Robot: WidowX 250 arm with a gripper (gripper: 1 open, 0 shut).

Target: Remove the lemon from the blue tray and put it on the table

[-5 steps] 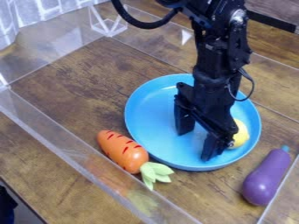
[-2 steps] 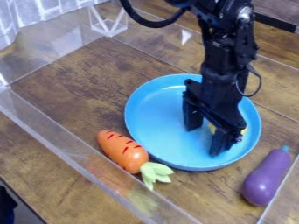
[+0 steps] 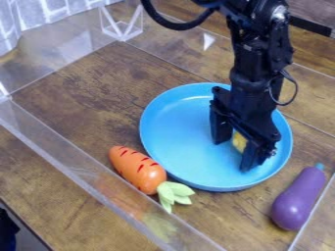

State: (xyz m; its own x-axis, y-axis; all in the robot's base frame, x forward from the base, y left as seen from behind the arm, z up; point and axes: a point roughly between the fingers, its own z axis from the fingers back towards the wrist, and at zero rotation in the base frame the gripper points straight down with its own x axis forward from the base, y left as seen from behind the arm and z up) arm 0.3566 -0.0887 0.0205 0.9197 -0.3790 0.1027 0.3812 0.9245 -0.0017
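1. A dark brown wood-grain table (image 3: pixel 92 98) was bordered by clear acrylic walls (image 3: pixel 53 44).
2. A round, shallow blue tray (image 3: pixel 177 132) sat on the table, right of centre.
3. A black robot arm (image 3: pixel 256 49) reached down from the top of the view, with its gripper (image 3: pixel 246 144) pointing down into the right side of the tray.
4. The gripper's jaws stood wide apart, one on either side of the lemon (image 3: pixel 240 142).
5. Only a small yellow patch of the lemon showed between the jaws, so whether they touched it could not be told; it appeared to rest on the tray floor.
6. An orange carrot (image 3: pixel 139 169) with green leaves lay on the table just beside the tray's near rim.
7. A purple eggplant (image 3: pixel 300 196) lay on the table, right of the tray.
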